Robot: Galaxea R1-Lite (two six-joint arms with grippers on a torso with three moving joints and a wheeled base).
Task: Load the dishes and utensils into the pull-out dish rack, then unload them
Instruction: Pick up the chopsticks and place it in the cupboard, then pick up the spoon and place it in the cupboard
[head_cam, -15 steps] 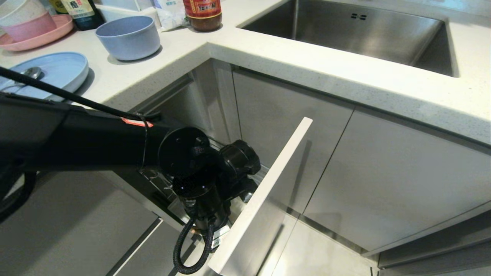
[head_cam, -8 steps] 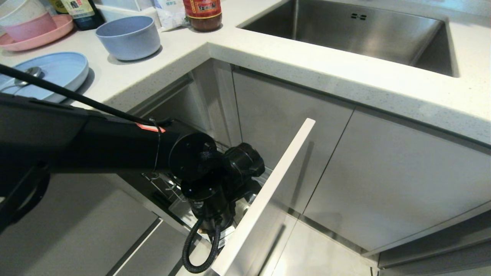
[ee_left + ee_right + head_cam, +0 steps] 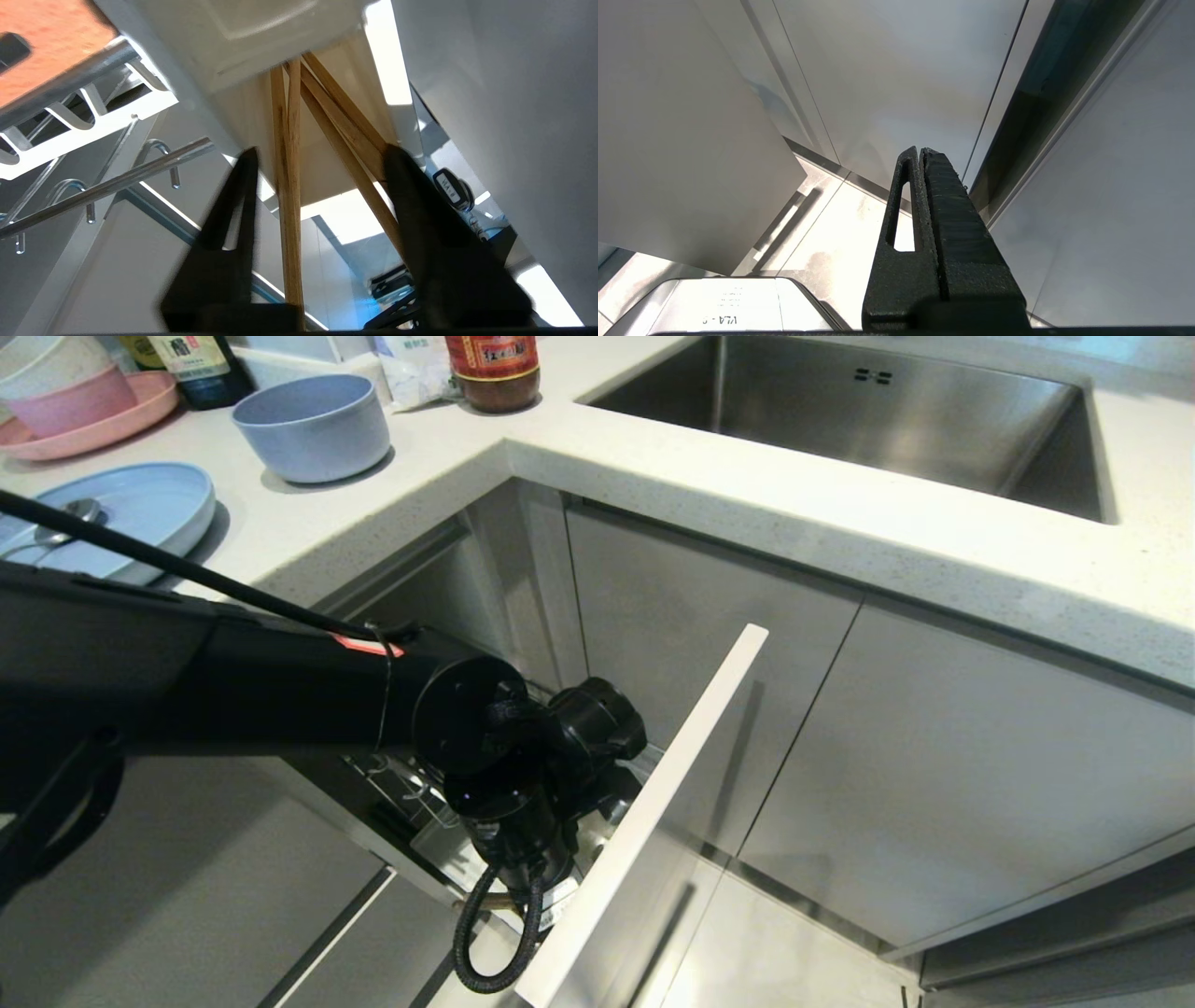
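a: where is the left gripper [image 3: 320, 154] and how do its fingers stand?
b: in the head view the left arm [image 3: 233, 686] reaches in from the left edge to the centre, its wrist down inside the pull-out dish rack [image 3: 644, 803]. in the left wrist view the two dark fingers stand apart, and the chopsticks [image 3: 289, 186] run up between them into the white cutlery cup [image 3: 243, 32] at the top of the frame. one stick lies against the right finger; the grip is loose, not clamped

a: and the other task things?
b: at the upper left of the head view, on the white counter [image 3: 747, 495], the light blue plate [image 3: 140, 513] holds the spoon [image 3: 65, 518]. the blue-grey bowl [image 3: 313, 425] sits just above and to the right of it

a: the right gripper [image 3: 920, 151]?
b: it shows only in the right wrist view, fingers pressed together on nothing, before grey cabinet doors [image 3: 901, 70] and pale floor

a: anything else?
b: a steel sink [image 3: 859, 411] at the top right, a pink plate [image 3: 93, 420] with stacked bowls at the top left corner
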